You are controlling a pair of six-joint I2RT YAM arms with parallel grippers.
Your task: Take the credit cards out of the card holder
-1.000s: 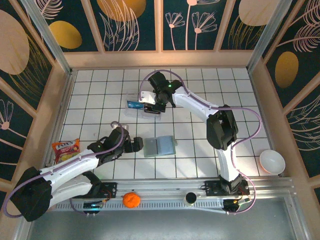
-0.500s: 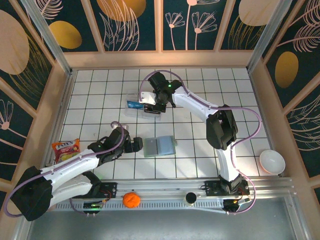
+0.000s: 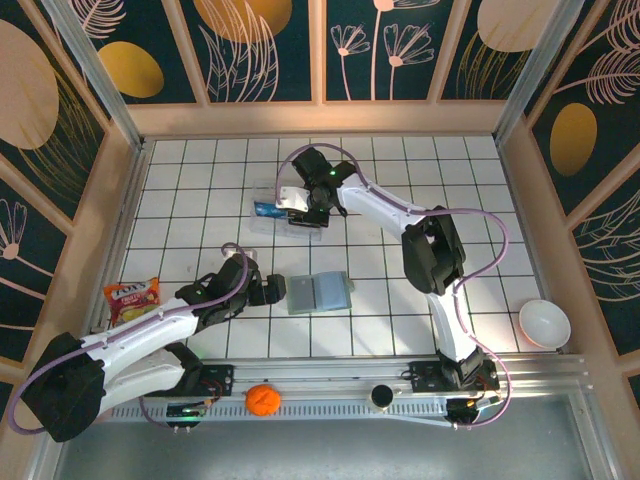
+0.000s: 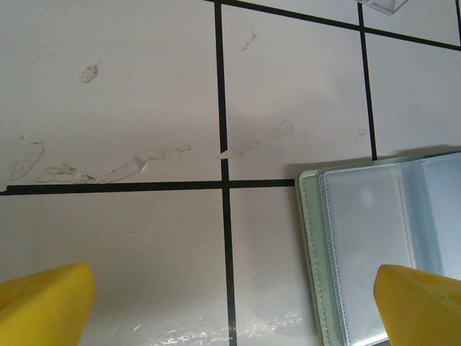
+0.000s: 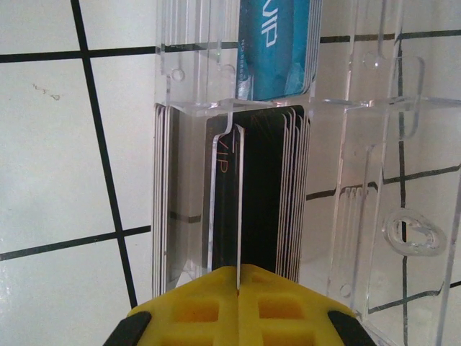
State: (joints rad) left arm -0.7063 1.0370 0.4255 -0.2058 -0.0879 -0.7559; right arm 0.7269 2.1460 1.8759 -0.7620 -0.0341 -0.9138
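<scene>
Two yellow foam pads of the right claw [image 5: 238, 288] are pressed flat together on the lower edge of what looks like a thin black card [image 5: 225, 202]. The card is seen almost edge-on, standing in a slot of the clear box [image 5: 374, 180] among a row of similar cards, with a blue card [image 5: 277, 43] in the compartment beyond. The risk here is a jam. The slot is narrow and its dividers are rigid and sharp-edged, so a slightly tilted card could catch, bow and spring out of the soft pads. A sideways push could also skid the light box across the glossy tiles [image 4: 130, 238]. The left claw [image 4: 230, 303] is spread wide and holds nothing, with one pad hanging over the near page of the card holder [image 4: 360, 245]. The holder lies opened flat on the tiles just in front of that claw, near the middle front of the table and well apart from the box. Its cover is soft and grey-green with a raised rim, and inside are filmy transparent pockets over pale blue. I cannot tell whether any cards remain in them. A pad pressing down there would probably drag the limp holder along rather than pin it, or slide off the slick film.
</scene>
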